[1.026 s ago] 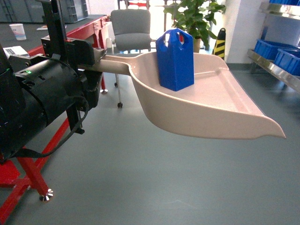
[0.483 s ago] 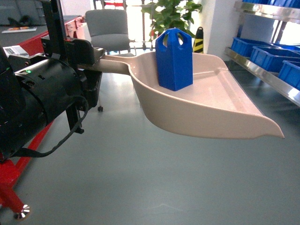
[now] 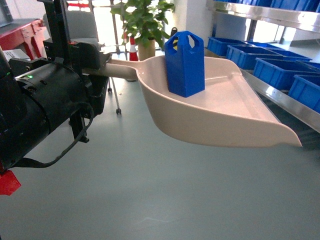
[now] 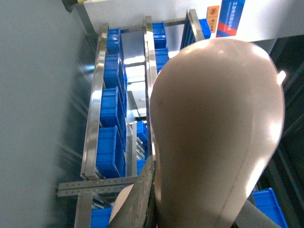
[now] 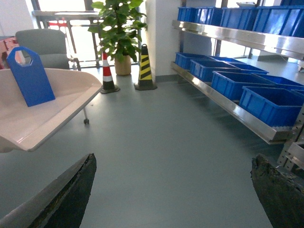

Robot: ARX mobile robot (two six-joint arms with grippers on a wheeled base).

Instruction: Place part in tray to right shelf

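Observation:
The blue part (image 3: 185,62) stands upright in the back half of the beige tray (image 3: 220,125), which hangs level above the floor. My left gripper (image 3: 99,64) is shut on the tray's handle at the left of the head view. The left wrist view shows the tray's underside (image 4: 213,118) with a dark finger (image 4: 142,199) pressed against it. The right shelf (image 3: 280,97), a steel rack, runs along the right edge. My right gripper (image 5: 173,166) is open over bare floor. Tray (image 5: 42,118) and part (image 5: 29,78) lie to its left.
Blue crates (image 3: 277,72) sit in a row on the shelf's lower level (image 5: 237,111). A potted plant (image 5: 118,28), a striped cone (image 5: 145,66) and a grey chair (image 5: 42,45) stand at the back. A red-framed table (image 3: 22,30) is far left.
The view has swung right. The shelf and its crates have come further into frame and nearer. Chair, plant and red table have slid left. Tray and part hold the same pose.

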